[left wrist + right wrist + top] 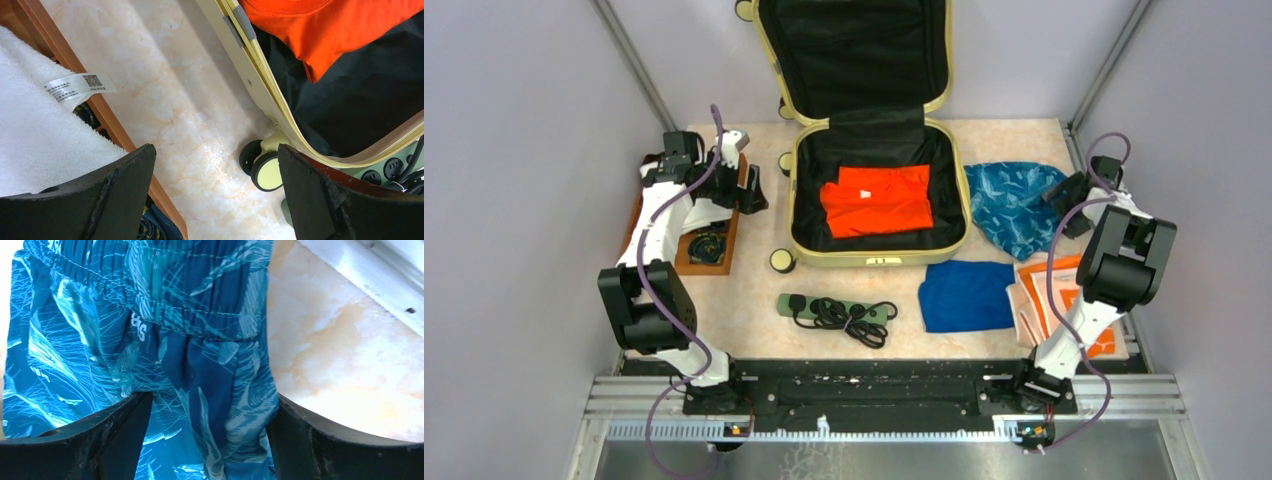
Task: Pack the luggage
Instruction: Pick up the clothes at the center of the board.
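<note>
**Top view.** The luggage lies open at the back centre of the table, lid propped up behind it, with an orange shirt flat on the black lining. Just right of its shell sits a heap of blue patterned shorts, and the right gripper is at the heap's far-right edge. The left gripper hangs between a wooden tray and the case's left wall. We judge the step in hand to be picking up the shorts.

**Left wrist.** The left gripper is spread wide and holds nothing. Bare tabletop shows between its fingers, with a white towel on one side and the case wall and a wheel on the other.

**Right wrist.** The right gripper is spread wide over the shorts, with a raised fold near the waistband between its jaws. Nothing looks pinched yet.

**Note for the grasp.**
- Go down until the fingertips are low in the fold, so that the close takes several layers.
- Lift high enough to clear the case rim.
- Carry the shorts left and release them beside or on top of the shirt, with no hem left across the zipper line.
</note>
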Robot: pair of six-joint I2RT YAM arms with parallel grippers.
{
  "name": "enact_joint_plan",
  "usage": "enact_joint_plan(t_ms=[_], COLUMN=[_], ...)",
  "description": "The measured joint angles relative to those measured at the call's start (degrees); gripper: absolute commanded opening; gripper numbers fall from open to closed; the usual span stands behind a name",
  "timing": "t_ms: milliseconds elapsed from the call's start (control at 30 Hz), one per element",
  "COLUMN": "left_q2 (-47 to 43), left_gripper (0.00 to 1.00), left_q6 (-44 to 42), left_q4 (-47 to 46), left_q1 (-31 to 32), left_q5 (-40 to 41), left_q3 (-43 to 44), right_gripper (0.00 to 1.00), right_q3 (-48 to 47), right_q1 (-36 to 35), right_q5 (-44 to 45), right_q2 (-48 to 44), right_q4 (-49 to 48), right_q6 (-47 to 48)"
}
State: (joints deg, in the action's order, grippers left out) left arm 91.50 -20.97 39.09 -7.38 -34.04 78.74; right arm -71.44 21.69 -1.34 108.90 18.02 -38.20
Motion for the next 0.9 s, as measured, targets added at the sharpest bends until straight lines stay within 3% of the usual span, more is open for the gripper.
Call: enact_joint_plan(t_ms=[100, 267, 500, 667, 900], left_q2=[0.0, 0.0, 0.0, 0.0, -0.3], left_gripper=[0.98, 0.98, 0.98, 0.98, 0.98], left_q6=[0.0, 0.0, 0.0, -0.1, -0.1], left_q4=[0.0, 0.2, 1.0, 1.9, 3.2], left_q1=[0.0, 0.0, 0.0, 0.0, 0.0], left_q5=[0.0, 0.0, 0.0, 0.0, -0.7], left_q3=[0.0, 0.0, 0.0, 0.3, 2.4], right_gripper=[0.59, 0.01, 0.00, 0.00, 0.00], right_q3=[0.0, 0.2, 0.2, -0.5, -14.5], right_q1=[-0.6, -2.6, -3.3, -4.0, -9.4], right_q5=[-0.4, -3.1, -5.5, -5.4, -4.9], right_q2=[0.5, 2.5, 2.7, -5.4, -13.1], right_q4=[-1.9, -5.7, -7.5, -4.9, 0.2], right_q6=[-0.5, -2.1, -3.5, -2.7, 0.4])
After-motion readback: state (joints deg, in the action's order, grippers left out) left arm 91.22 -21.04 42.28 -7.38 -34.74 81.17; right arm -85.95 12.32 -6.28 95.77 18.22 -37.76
